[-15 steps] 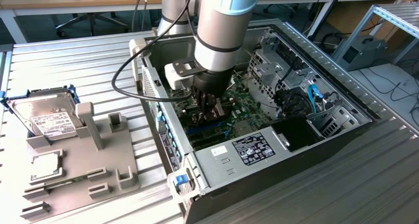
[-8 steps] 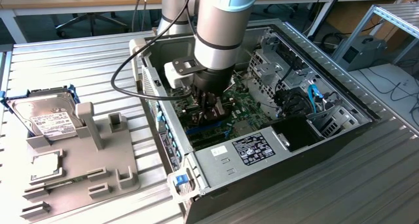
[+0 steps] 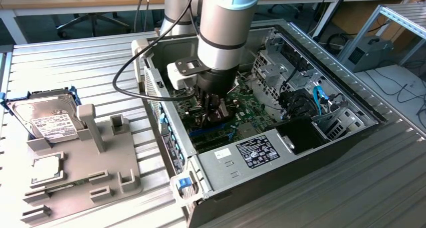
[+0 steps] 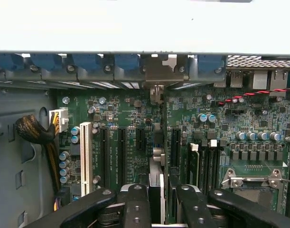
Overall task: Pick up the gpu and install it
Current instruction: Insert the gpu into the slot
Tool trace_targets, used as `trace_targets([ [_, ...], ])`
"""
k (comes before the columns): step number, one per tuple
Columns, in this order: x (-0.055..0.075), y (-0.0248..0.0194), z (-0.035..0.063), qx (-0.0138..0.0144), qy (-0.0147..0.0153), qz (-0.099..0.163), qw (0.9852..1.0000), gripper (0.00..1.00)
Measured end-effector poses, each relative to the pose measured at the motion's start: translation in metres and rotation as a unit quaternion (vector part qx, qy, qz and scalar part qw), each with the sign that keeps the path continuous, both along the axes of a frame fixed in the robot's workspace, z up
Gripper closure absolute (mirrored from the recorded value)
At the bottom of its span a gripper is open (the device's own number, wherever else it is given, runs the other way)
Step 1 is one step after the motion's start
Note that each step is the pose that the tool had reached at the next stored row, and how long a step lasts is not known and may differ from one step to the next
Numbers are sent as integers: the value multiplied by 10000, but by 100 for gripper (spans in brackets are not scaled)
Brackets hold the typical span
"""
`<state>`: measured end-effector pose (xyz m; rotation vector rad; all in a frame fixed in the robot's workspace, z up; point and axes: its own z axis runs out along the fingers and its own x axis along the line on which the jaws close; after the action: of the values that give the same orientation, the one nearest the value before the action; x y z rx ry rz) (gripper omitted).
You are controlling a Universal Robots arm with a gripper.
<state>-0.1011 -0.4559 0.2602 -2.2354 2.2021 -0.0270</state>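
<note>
On the bench [image 3: 80, 53], my arm reaches down into the open computer case [image 3: 346, 138] over its motherboard [image 4: 258, 118], where my end effector [image 4: 156, 199] pinches the gpu [image 4: 155, 183], seen edge-on, its lower part hidden between my fingers [image 4: 135, 209].

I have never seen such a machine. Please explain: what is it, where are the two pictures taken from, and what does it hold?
It is a robot arm with a claw, reaching into an open computer case. One picture is from a camera standing beside the table; the other is from a camera on the arm's wrist, looking down at the green circuit board. The claw is shut on a thin card, the gpu, held on edge above the board's slots. On the table a grey holder carries a hard drive.
</note>
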Motion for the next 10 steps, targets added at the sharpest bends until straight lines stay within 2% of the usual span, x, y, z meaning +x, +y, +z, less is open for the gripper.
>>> trace_targets([
  [2, 0, 0, 0, 0, 0, -2, 10000, 73],
  [6, 0, -2, 0, -22, -1, -76, 10000, 73],
  [10, 0, 3, 22, -22, -2, -77, 10000, 73],
])
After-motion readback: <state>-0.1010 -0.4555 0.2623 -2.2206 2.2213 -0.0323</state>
